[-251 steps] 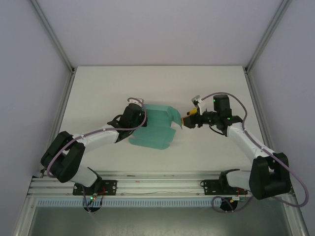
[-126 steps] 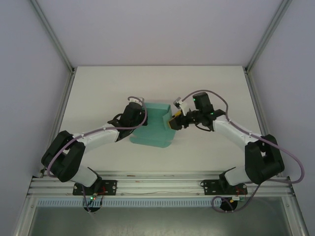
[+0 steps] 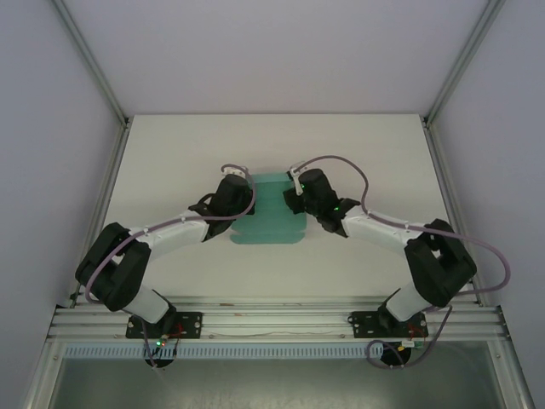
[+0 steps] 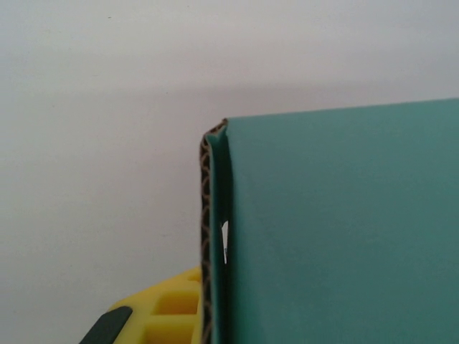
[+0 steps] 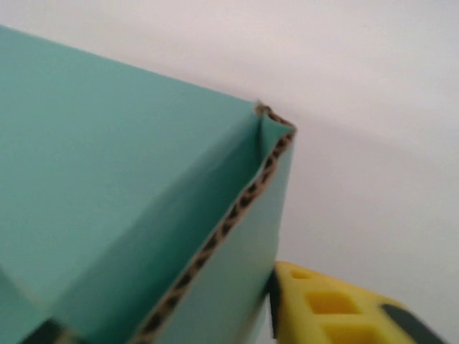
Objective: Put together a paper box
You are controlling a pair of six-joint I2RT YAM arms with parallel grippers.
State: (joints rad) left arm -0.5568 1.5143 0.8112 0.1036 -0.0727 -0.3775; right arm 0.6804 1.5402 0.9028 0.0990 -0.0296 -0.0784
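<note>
- Left gripper (image 3: 242,199): sat at the left edge of the paper box (image 3: 271,220). Jaws pressed together on the card there. In the left wrist view one yellow finger (image 4: 159,317) showed, tight against the left side of the card's cut edge. The other finger was covered by the teal panel.
- Right gripper (image 3: 295,198): sat at the box's far-right corner. From above, the wrist covered the fingertips. In the right wrist view one yellow finger (image 5: 324,308) lay just beside the box wall, cut off by the bottom of the frame. The jaws were standing apart, not pinching the card.
- Paper box, hidden parts: its left and far-right edges lay under the two wrists in the top view. The left wrist view gave a teal face (image 4: 344,229) running out of frame right and bottom. The right wrist view gave one blurred corner (image 5: 107,179).
- Both wrist views showed brown fluting along the cut edge. It ran upright in the left wrist frame. In the right wrist frame it ran diagonally from the corner toward lower left.
- Orientation: the box lay mid-table (image 3: 366,153), between the two grippers, edges roughly square to the table sides. The near corners looked rounded. The outline read close to square from above, so no long axis could be called.
- Arms: both reached inward from the near rail (image 3: 272,322), with lilac cables (image 3: 341,162) looping over the wrists.
</note>
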